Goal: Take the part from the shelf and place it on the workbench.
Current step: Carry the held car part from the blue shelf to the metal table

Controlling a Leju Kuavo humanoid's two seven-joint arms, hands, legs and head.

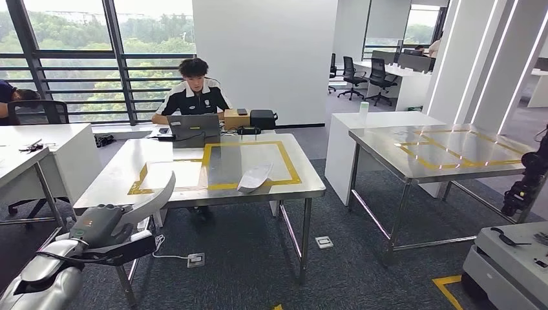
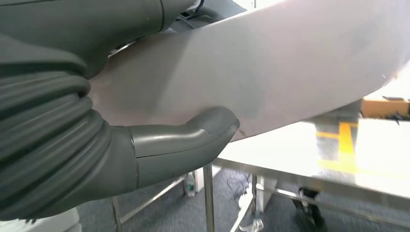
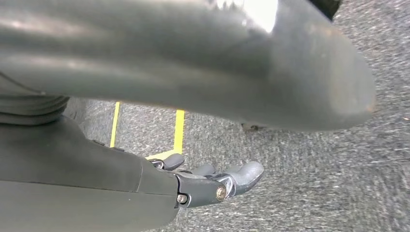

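- Slip risk: left hand (image 1: 103, 227), lower left, grips the long white part (image 2: 270, 63) at one end; it could twist loose.
- Tabletop (image 1: 116, 174) edge lies close; the part could clip it.
- Right hand (image 3: 212, 181) hangs, fingers loosely apart, holding nothing.

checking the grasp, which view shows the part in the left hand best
The left wrist view: the white part sits close, with the left hand pressed under it. The head view shows its curved shape small. The right wrist view shows floor.

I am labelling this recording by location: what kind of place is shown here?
Probably an open office used as a robot test area: steel workbenches with yellow tape outlines, black office chairs at white desks, and a person at a grey laptop.
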